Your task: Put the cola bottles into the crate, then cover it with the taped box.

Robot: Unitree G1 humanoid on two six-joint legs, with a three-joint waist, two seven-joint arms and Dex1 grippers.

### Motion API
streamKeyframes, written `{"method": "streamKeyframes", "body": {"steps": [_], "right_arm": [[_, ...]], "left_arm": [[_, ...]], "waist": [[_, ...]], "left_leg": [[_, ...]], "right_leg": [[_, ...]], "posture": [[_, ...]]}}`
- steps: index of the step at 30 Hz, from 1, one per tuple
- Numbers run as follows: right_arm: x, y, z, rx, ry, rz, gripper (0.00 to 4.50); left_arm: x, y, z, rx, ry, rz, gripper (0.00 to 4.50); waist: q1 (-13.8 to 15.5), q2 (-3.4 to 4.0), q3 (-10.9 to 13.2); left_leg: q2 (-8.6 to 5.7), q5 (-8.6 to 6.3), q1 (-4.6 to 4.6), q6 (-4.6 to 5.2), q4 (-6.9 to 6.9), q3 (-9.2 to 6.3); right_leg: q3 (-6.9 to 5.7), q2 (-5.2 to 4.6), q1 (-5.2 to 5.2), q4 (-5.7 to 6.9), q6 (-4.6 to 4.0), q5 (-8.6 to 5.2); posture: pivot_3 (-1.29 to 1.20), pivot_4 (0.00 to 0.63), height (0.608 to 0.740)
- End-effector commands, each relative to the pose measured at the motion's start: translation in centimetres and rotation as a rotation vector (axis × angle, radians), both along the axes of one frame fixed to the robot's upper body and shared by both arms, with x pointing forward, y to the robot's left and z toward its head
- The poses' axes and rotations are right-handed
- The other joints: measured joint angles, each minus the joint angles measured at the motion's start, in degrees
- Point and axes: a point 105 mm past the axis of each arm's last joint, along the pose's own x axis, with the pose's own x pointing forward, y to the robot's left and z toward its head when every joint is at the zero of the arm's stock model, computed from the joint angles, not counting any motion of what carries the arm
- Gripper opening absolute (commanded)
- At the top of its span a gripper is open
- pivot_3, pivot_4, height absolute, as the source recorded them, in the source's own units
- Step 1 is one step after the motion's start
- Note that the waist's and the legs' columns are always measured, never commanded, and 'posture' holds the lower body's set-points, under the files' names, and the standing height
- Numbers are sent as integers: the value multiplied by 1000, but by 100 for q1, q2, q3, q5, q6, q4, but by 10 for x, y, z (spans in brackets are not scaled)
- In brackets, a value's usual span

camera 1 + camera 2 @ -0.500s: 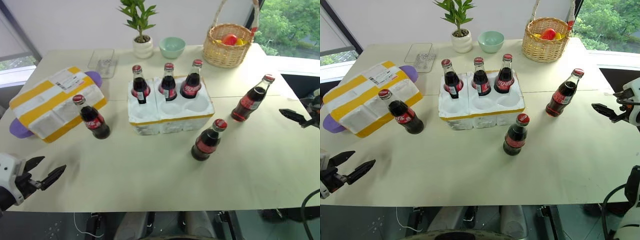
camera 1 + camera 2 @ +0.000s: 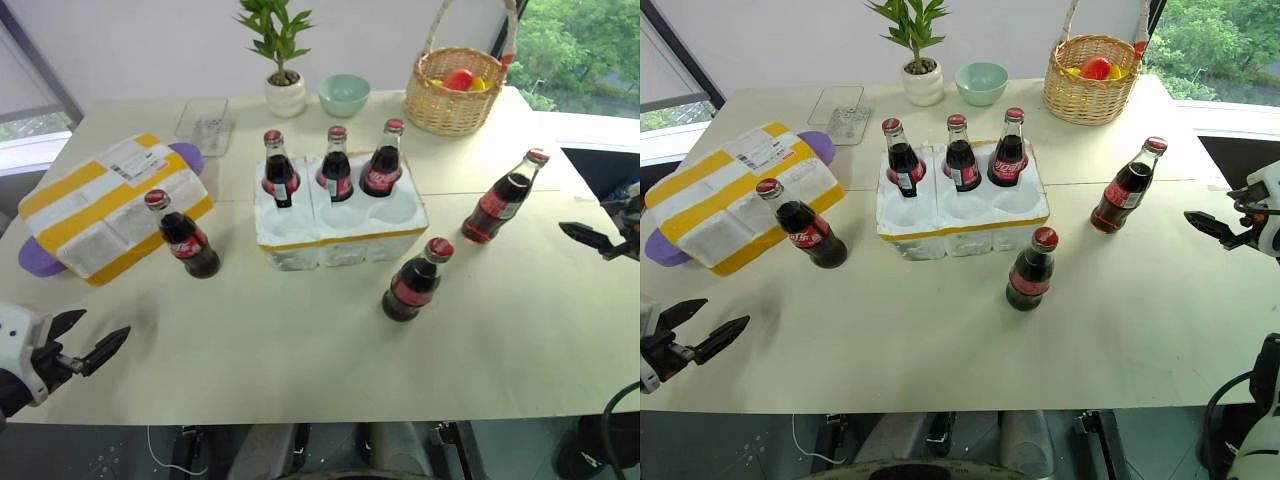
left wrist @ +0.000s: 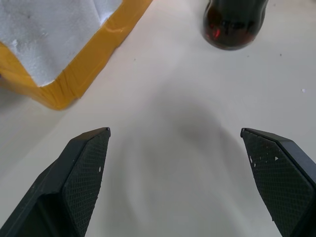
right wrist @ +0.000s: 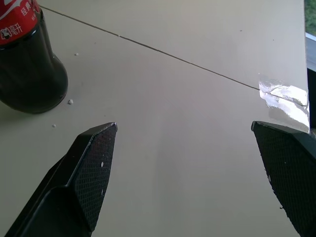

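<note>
The crate (image 2: pixel 340 238) sits mid-table with three cola bottles (image 2: pixel 337 165) upright in its back wells; the front wells are bare. Three more bottles stand loose on the table: one at the left (image 2: pixel 183 238), one in front of the crate (image 2: pixel 413 282), one at the right (image 2: pixel 503 200). The taped box (image 2: pixel 110 205) lies at the far left. My left gripper (image 2: pixel 105 325) hovers open at the table's near left corner, short of the left bottle (image 3: pixel 232 24) and the box corner (image 3: pixel 59 39). My right gripper (image 4: pixel 190 148) is open at the right edge, beside the right bottle (image 4: pixel 27 64).
Along the back stand a clear plastic tray (image 2: pixel 205 122), a potted plant (image 2: pixel 283 85), a green bowl (image 2: pixel 344 94) and a wicker basket (image 2: pixel 455 95) with fruit. A scrap of clear tape (image 4: pixel 286 98) sticks to the table near the right edge.
</note>
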Motion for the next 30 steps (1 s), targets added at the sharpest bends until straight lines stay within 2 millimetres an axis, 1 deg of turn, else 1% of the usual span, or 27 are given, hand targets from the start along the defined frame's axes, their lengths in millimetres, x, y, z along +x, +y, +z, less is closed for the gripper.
{"method": "streamKeyframes", "body": {"steps": [1,4,7,10,13,14,17,19,21,23,25,26,27,30], "right_arm": [[-4,-8,15,-3,-56,-27,4500],[-4,-4,12,3,-43,5,4500],[-3,-2,16,9,-39,23,4500],[-10,1,27,29,-35,81,4500],[-25,8,48,80,-26,209,4500],[-29,11,52,89,-22,242,4500],[-48,33,73,135,11,417,4500],[-62,55,83,157,30,529,4500],[-75,78,90,181,38,611,4500],[-85,94,94,196,39,649,4500],[-101,121,101,209,32,736,4500],[-108,132,102,208,33,762,4500],[-112,138,102,206,32,772,4500],[-118,145,98,204,29,755,4500]], "left_arm": [[5,-1,8,11,-30,-13,4427],[15,-6,10,10,-56,-42,4427],[23,-12,16,3,-69,-94,4427],[29,-18,25,-12,-76,-148,4427],[40,-24,36,-26,-96,-199,4427],[42,-26,38,-27,-100,-210,4427],[56,-35,43,-21,-108,-273,4427],[64,-41,45,-26,-115,-315,4427],[71,-47,46,-32,-120,-350,4427],[77,-50,46,-32,-120,-367,4427],[91,-55,48,-36,-137,-389,4427],[97,-57,49,-36,-143,-396,4427],[103,-59,49,-34,-147,-403,4427],[113,-61,48,-29,-151,-413,4427]], "waist": [[0,0,0],[7,0,0],[6,0,0],[-1,2,0],[14,16,6],[16,22,7],[11,20,5],[14,20,5],[12,21,5],[-6,24,3],[29,26,2],[41,24,3],[76,21,2],[132,13,0]], "left_leg": [[0,0,0,0,0,0],[0,1,1,-1,0,0],[-1,1,1,-1,4,0],[-1,1,1,-2,4,0],[-1,1,1,-2,4,0],[-2,1,1,-2,4,0],[-1,1,1,-2,4,-1],[2,1,1,-2,4,-3],[2,0,1,-2,3,-4],[2,0,0,-1,4,-1],[2,0,0,-1,3,1],[3,0,0,-1,3,0],[4,0,-1,-2,3,-1],[3,0,-1,-1,8,2]], "right_leg": [[0,0,0,1,0,0],[0,0,0,3,0,0],[0,0,1,4,0,1],[0,2,-1,4,1,2],[0,1,-2,7,3,3],[0,1,-2,8,3,3],[-1,1,-2,11,4,3],[-1,3,-3,15,9,6],[-1,4,-3,16,17,10],[2,2,-7,16,19,11],[4,1,-8,16,19,11],[3,2,-8,17,20,12],[2,3,-8,17,20,12],[3,2,-5,10,22,13]], "posture": [[0,150,732],[0,150,732],[0,150,732],[0,150,732],[0,150,732],[0,150,732],[0,150,732],[0,150,732],[0,150,732],[0,150,732],[0,150,732],[0,150,732],[0,150,732],[0,150,732]]}}
